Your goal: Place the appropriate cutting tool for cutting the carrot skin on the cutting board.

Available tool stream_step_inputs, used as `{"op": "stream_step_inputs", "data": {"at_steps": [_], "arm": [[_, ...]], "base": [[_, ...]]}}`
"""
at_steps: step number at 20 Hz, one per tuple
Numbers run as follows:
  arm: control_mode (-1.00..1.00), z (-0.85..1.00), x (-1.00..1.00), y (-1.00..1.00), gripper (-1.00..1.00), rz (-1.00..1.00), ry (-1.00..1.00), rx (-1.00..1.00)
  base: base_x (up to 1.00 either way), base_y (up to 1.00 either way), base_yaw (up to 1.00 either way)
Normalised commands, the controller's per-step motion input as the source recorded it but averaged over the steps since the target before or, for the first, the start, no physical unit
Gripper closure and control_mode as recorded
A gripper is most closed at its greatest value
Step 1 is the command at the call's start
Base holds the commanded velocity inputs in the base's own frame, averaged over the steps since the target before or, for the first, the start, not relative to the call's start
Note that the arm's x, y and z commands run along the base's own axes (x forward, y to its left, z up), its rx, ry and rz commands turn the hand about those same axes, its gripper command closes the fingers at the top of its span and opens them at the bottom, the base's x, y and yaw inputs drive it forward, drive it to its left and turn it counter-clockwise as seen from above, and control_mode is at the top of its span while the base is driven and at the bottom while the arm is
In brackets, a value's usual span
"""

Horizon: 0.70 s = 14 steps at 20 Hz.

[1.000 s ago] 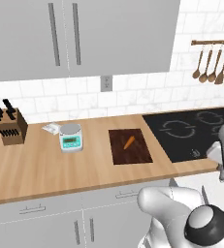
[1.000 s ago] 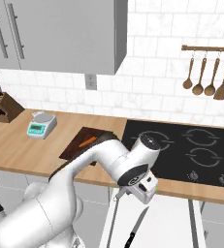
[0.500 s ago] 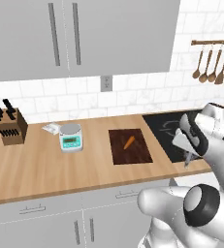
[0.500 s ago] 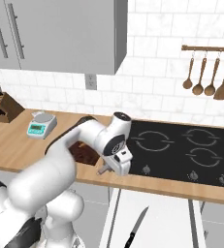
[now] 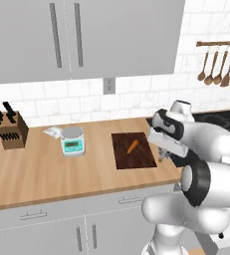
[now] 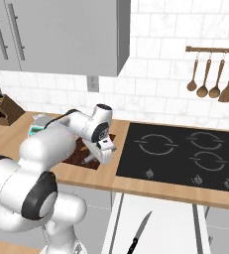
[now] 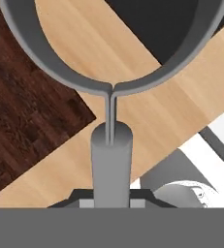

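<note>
Hand view: cutting tool [image 7: 111, 140] beside cutting board [image 7: 26, 111] corner.

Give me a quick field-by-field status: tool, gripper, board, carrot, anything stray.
cutting tool: grey metal peeler, loop end pointing away from the hand
gripper: gripper shut on the peeler's handle, beside the board's right edge
cutting board: dark wooden board on the counter, between the scale and the cooktop
carrot: carrot lying on the board
peeler on board: not yet
stray: black-handled knife on the white surface beside the counter
</note>
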Motion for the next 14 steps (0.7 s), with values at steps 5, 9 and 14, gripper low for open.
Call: {"op": "stream_step_inputs", "data": {"at_steps": [5,9,14], "arm": [[-1.00,-0.39,0.86,0.41,1.00,-0.07,0.21,0.00],[-1.00,-0.32,0.73,0.27,1.00,-0.06,0.14,0.00],[-1.00,-0.36,0.43,0.24,1.00,-0.05,0.03,0.00]], "base": [[0.00,0.00,0.00],[0.00,0.00,0.00],[0.00,0.00,0.00]]}}
